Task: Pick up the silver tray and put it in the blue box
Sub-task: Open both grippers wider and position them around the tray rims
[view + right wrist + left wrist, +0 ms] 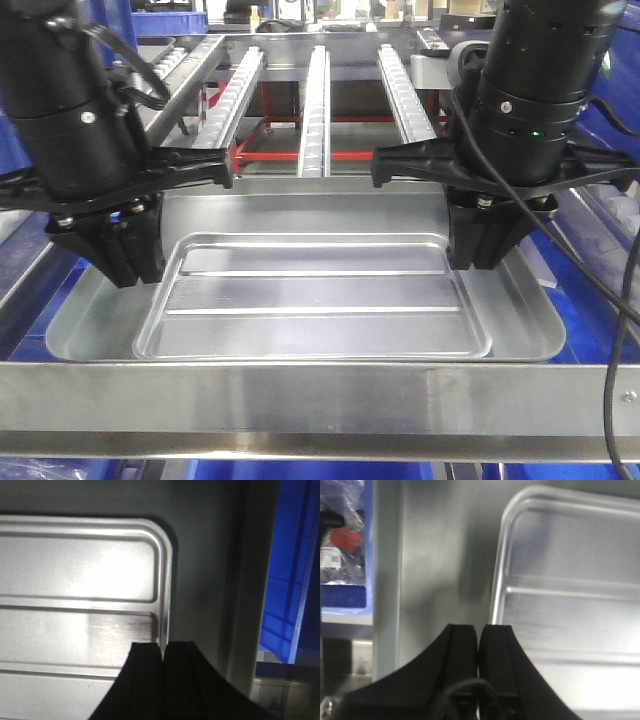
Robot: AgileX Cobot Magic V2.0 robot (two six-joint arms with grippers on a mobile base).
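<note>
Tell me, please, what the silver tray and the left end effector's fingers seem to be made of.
The silver tray: sheet metal, likely aluminium or steel; brushed sheen, pressed ribs. The left end effector fingers: matte black, probably plastic or rubber; unclear which.

The large shallow rectangular silver metal tray lies on the steel counter, between the left pincer and right pincer (one over each side rim); metal roller rails run behind.
</note>
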